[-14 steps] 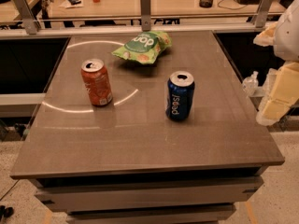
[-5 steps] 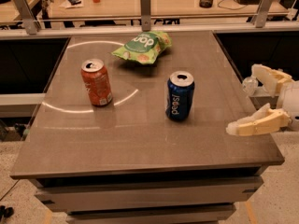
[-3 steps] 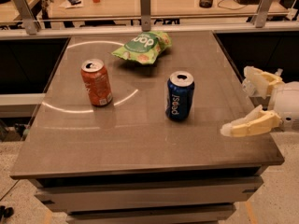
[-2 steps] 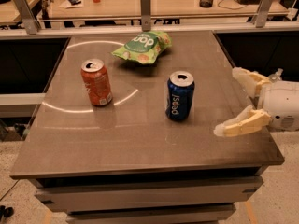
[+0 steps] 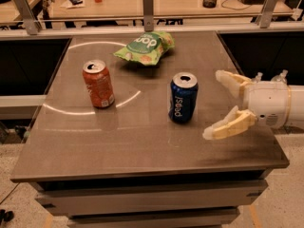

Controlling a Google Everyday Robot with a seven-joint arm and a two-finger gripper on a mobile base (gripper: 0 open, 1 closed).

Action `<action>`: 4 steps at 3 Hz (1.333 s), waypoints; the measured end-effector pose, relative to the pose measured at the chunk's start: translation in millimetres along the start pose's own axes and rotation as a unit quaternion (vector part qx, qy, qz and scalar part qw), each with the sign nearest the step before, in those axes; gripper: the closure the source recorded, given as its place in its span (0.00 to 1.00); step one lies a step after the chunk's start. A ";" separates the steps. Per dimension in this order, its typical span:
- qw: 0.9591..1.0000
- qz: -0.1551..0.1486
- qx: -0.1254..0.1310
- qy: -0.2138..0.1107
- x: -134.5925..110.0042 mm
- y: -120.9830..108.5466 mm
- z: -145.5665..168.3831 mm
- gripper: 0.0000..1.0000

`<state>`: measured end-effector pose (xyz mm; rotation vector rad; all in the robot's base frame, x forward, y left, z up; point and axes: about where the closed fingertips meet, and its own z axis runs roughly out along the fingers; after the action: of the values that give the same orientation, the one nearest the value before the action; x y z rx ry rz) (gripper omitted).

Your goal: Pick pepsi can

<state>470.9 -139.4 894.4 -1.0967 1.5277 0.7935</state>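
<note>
Pepsi can (image 5: pixel 183 99) stood upright near the middle of the grey table (image 5: pixel 142 146), right of the orange-red can (image 5: pixel 98 83) and in front of the green chip bag (image 5: pixel 145 46). Gripper (image 5: pixel 213 104) sat just to the can's right at the table's right side, fingers spread wide and holding nothing, not touching the can. The lower finger possibly hovered just above the tabletop.

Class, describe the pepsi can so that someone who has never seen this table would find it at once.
Start at the grey-brown table and look right of its centre, left of the open gripper at the right edge. There stands the pepsi can, upright, in front of the green chip bag. It is dark blue with white lettering, unlike the orange-red can.
</note>
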 end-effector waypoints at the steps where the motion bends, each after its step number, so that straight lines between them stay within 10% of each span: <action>1: 1.000 0.001 -0.027 -0.014 2.1 4.3 21.1 0.00; 4: 0.996 -0.008 -0.067 -0.065 -6.1 5.0 64.2 0.00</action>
<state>489.8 -78.3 885.1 -1.1315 1.3721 0.9492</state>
